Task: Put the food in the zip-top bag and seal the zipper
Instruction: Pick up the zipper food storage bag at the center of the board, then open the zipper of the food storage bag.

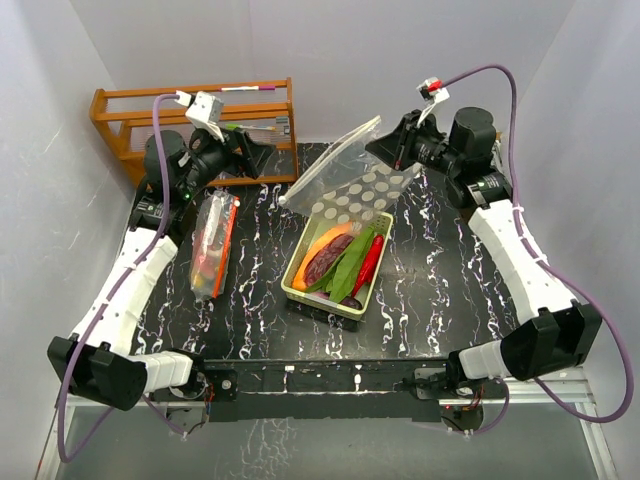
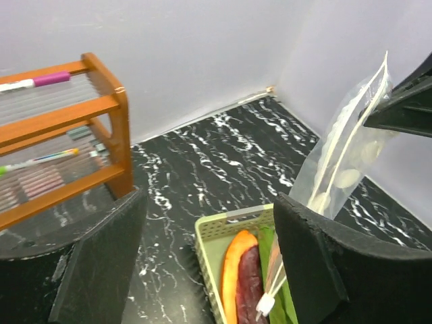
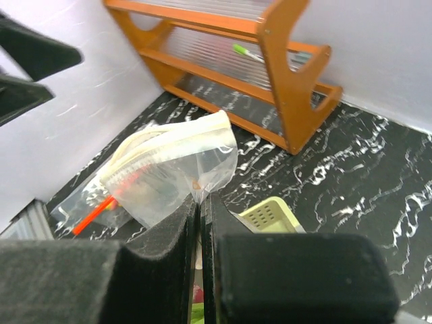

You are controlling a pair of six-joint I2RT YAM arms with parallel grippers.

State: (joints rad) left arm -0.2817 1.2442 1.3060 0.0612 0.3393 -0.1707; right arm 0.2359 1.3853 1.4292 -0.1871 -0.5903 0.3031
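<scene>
My right gripper (image 1: 398, 148) is shut on the edge of a clear zip-top bag (image 1: 350, 180) with white dots and holds it up, slanting over the far end of the basket. In the right wrist view its fingers (image 3: 172, 236) pinch the bag (image 3: 169, 165). The food lies in the pale green basket (image 1: 296, 291): an orange wedge (image 1: 318, 243), a purple aubergine (image 1: 327, 259), green pods (image 1: 350, 265) and a red chilli (image 1: 370, 262). My left gripper (image 1: 255, 155) is open and empty, above the table in front of the rack; its view shows the wedge (image 2: 233, 270) and the held bag (image 2: 344, 155).
A wooden rack (image 1: 200, 115) with pens stands at the back left. A second clear bag (image 1: 213, 243) with an orange zipper and red contents lies on the black marbled table left of the basket. White walls close in the back and sides.
</scene>
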